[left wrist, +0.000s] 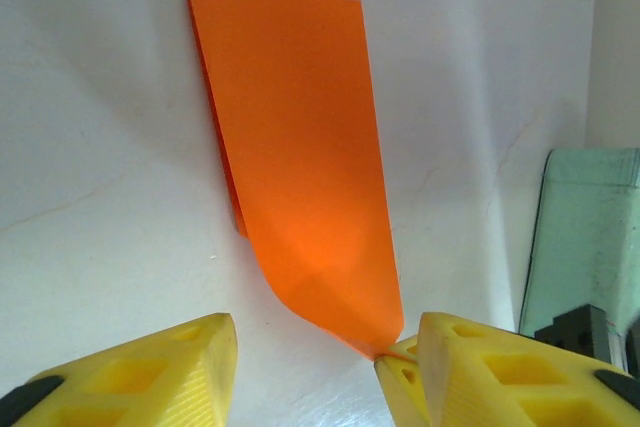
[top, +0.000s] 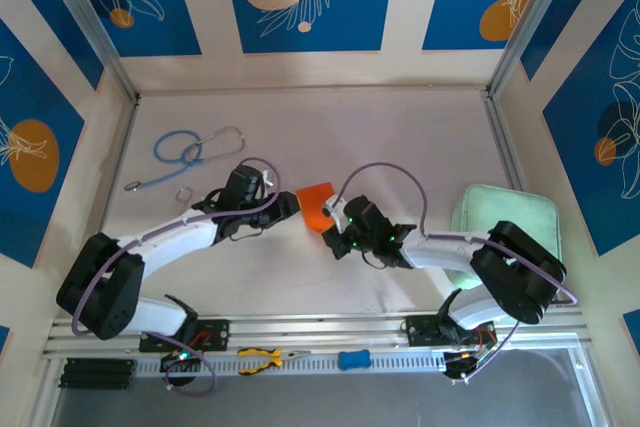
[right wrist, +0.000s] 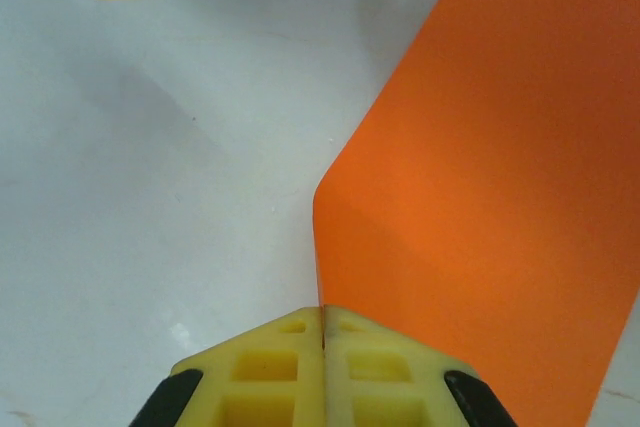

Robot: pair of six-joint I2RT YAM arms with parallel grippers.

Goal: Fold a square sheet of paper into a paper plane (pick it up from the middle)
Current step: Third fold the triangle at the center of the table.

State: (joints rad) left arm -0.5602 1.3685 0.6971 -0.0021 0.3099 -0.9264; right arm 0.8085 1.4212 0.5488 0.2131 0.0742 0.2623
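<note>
The square sheet of paper [top: 315, 204] is bright orange and lies mid-table, folded double into a tall rectangle [left wrist: 300, 147]; two layers show along its left edge. Its near corner curls up off the table. My right gripper [right wrist: 322, 313] is shut on that raised corner, and the paper's edge [right wrist: 490, 177] runs into the seam between its yellow fingers. In the top view the right gripper [top: 330, 222] sits at the sheet's lower right. My left gripper [left wrist: 328, 339] is open, apart from the paper, just left of the sheet [top: 290, 205]. The right gripper's tip is beside the left gripper's right finger [left wrist: 500, 367].
A pale green pad [top: 505, 222] lies at the right, partly under the right arm. A blue stethoscope [top: 190, 152] lies at the back left. Yellow-handled pliers [top: 262, 357] and a small blue object [top: 353, 358] rest on the near rail.
</note>
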